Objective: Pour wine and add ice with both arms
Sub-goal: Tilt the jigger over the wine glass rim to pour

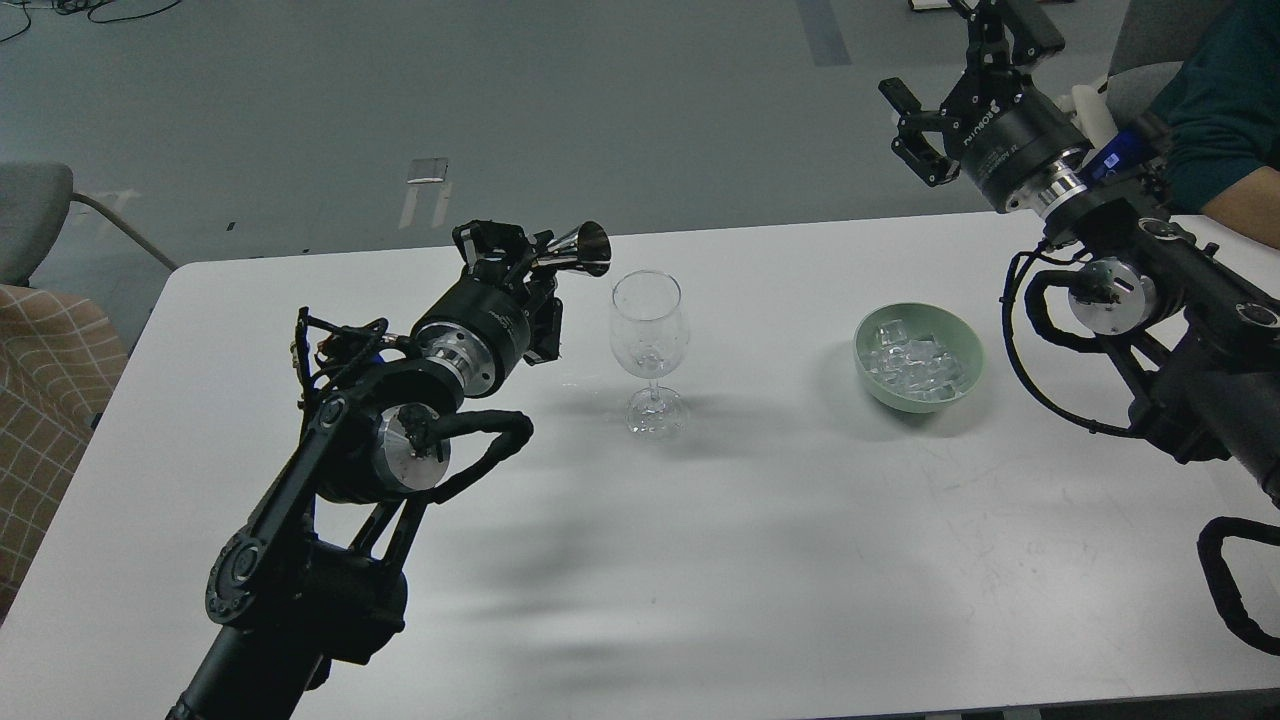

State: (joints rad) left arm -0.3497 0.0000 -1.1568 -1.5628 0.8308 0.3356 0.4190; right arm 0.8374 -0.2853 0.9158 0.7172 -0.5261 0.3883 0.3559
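A clear wine glass (649, 345) stands upright near the middle of the white table (760, 560). It looks empty. My left gripper (525, 258) is shut on a small shiny metal measuring cup (580, 251), held on its side just left of the glass rim, its mouth facing the glass. A pale green bowl (966, 345) to the right holds several clear ice cubes (915, 363). My right gripper (950, 95) is open and empty, raised high beyond the table's far edge, above and behind the bowl.
A person's arm in a teal sleeve (1225, 110) rests at the table's far right corner. A grey chair (30, 215) and a checked cushion (45, 400) stand off the left edge. My right arm's cables (1030, 330) hang near the bowl.
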